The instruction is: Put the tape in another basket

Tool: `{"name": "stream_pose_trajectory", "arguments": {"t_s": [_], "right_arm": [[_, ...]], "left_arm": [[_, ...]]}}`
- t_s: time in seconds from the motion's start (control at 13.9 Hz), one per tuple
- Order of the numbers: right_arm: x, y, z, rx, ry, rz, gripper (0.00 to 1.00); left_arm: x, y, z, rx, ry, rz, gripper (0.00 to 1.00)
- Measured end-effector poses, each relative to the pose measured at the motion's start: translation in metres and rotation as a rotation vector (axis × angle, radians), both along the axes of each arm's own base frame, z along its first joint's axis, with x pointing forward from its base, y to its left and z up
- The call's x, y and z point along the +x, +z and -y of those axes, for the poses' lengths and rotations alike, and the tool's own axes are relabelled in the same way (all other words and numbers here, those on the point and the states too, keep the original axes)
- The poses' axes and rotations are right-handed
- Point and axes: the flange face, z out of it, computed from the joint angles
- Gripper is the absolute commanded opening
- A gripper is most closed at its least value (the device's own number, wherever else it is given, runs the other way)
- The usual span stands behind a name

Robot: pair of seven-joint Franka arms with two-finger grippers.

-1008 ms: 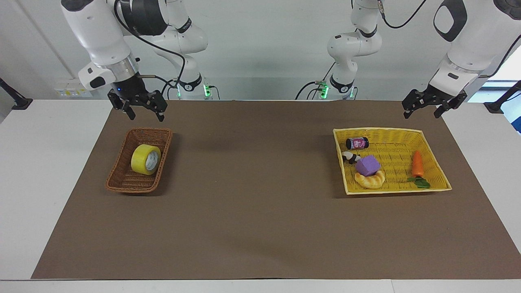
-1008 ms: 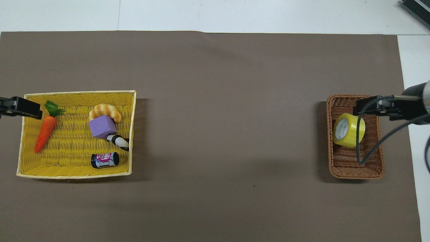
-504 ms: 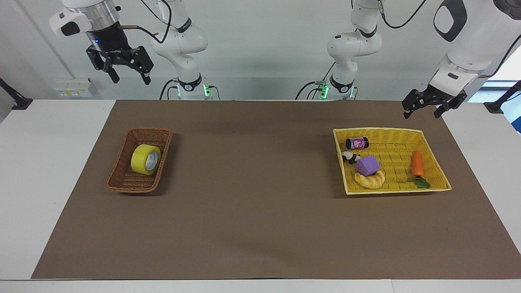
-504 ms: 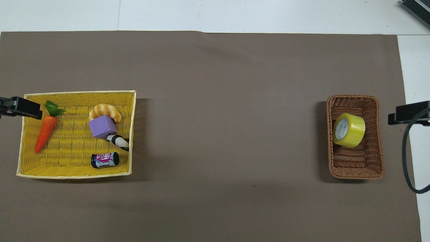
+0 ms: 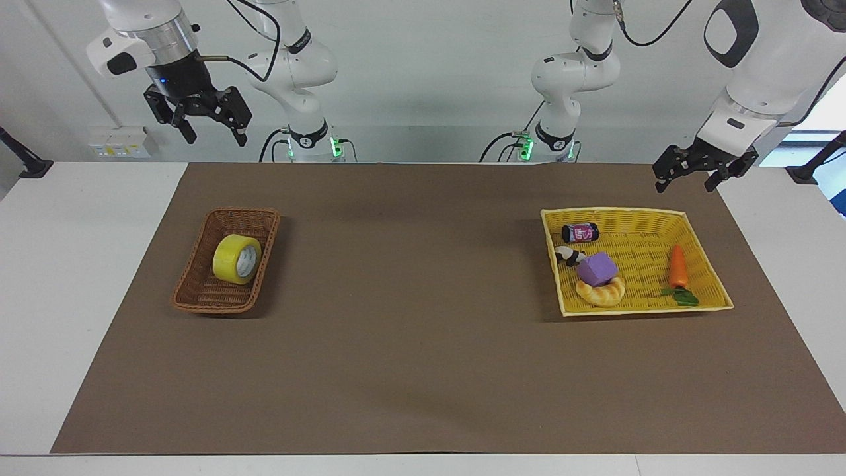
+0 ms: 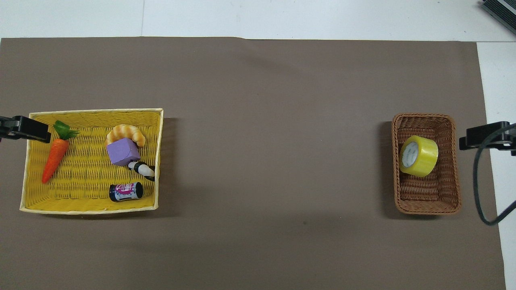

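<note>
The yellow tape roll [image 5: 236, 259] lies on its side in the dark-brown wicker basket [image 5: 198, 297] at the right arm's end of the table. It also shows in the overhead view [image 6: 419, 156], in the same basket [image 6: 427, 205]. My right gripper [image 5: 215, 135] is open and empty, raised high over the table edge by the robots, apart from the basket. In the overhead view the right gripper [image 6: 483, 136] shows beside the basket. My left gripper [image 5: 684, 178] is open and empty and waits over the mat's corner by the yellow basket; only its tip [image 6: 24, 129] shows overhead.
The wide yellow basket [image 5: 634, 213] at the left arm's end holds a toy carrot [image 5: 677, 266], a purple block [image 5: 597, 268], a croissant toy [image 5: 600, 294], a small can [image 5: 579, 233] and a small black-and-white panda toy. A brown mat [image 5: 410, 344] covers the table.
My right gripper rose from high above the brown basket's end by the robots to higher still, then settled slightly lower. The tape, both baskets and the left arm have not moved.
</note>
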Motion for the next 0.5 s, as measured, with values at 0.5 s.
{"name": "stream_pose_trajectory", "arguments": {"t_s": [0.5], "right_arm": [[0.0053, -0.0065, 0.0027, -0.005, 0.003, -0.012, 1.0]], "left_arm": [[0.0, 0.0, 0.0, 0.0, 0.0, 0.0, 1.0]]}}
